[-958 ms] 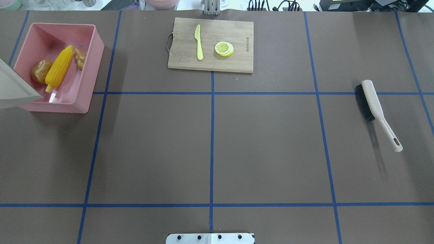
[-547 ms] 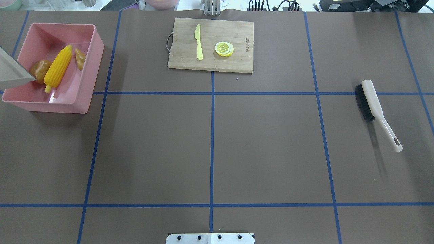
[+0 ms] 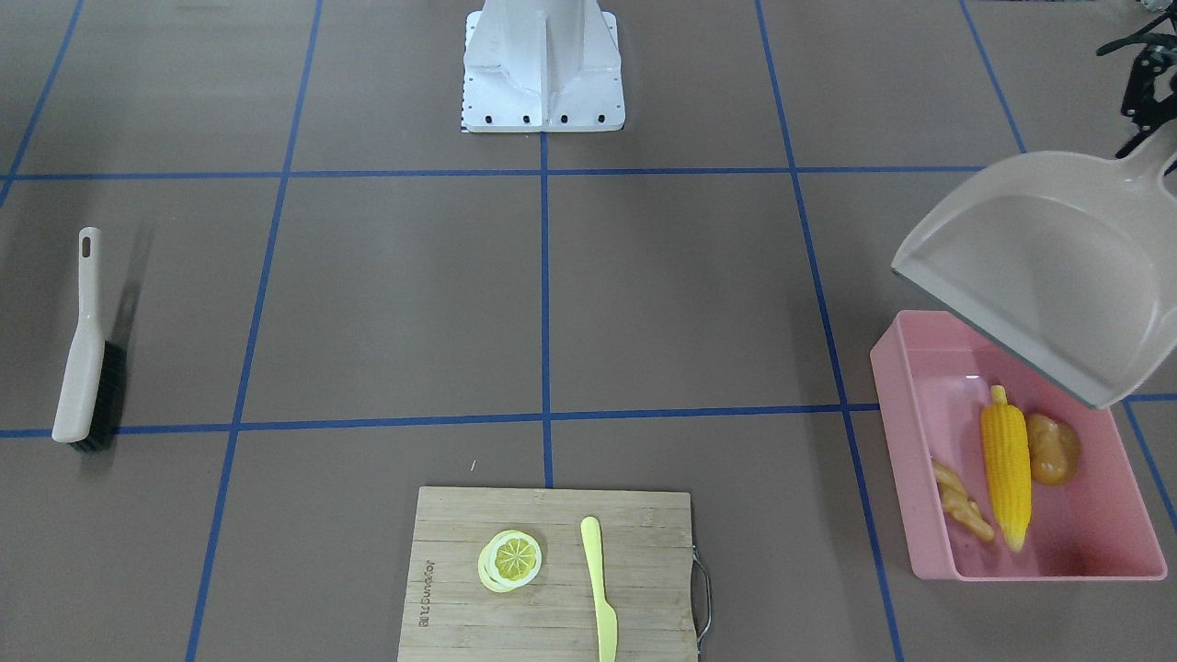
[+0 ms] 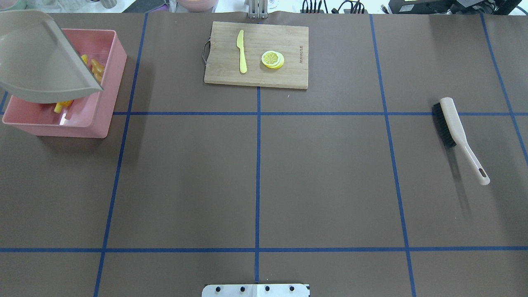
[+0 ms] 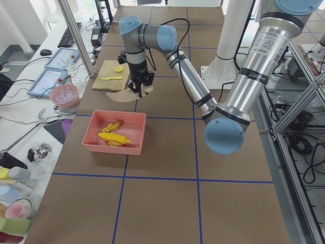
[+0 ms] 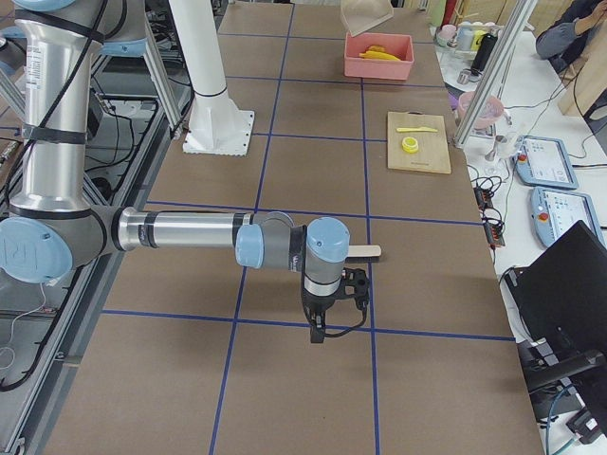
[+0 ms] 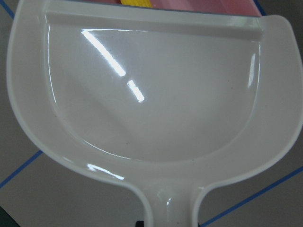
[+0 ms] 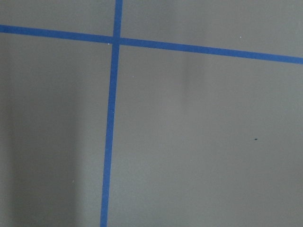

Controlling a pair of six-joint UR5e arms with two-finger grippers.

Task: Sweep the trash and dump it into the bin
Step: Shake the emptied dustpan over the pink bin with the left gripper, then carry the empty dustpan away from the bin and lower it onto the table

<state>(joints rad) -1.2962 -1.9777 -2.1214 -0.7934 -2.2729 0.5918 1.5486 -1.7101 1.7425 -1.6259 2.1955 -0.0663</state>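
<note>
The trash lies inside the pink bin: a yellow corn cob in the middle, a brown potato on one side and a tan ginger root on the other. A beige dustpan hangs tilted above the bin's near end, and my left gripper is shut on its handle. The pan's inside holds nothing. In the overhead view the dustpan hides most of the bin. My right gripper hovers low over the table beside the brush; it is open.
A beige brush with black bristles lies on the table's right side. At the far middle, a wooden cutting board carries a pale yellow knife and lemon slices. The robot's base stands at the near middle edge.
The dustpan has swung in from the overhead view's left edge and now hangs higher, over the bin, covering the potato and most of the corn. The brush has not moved.
</note>
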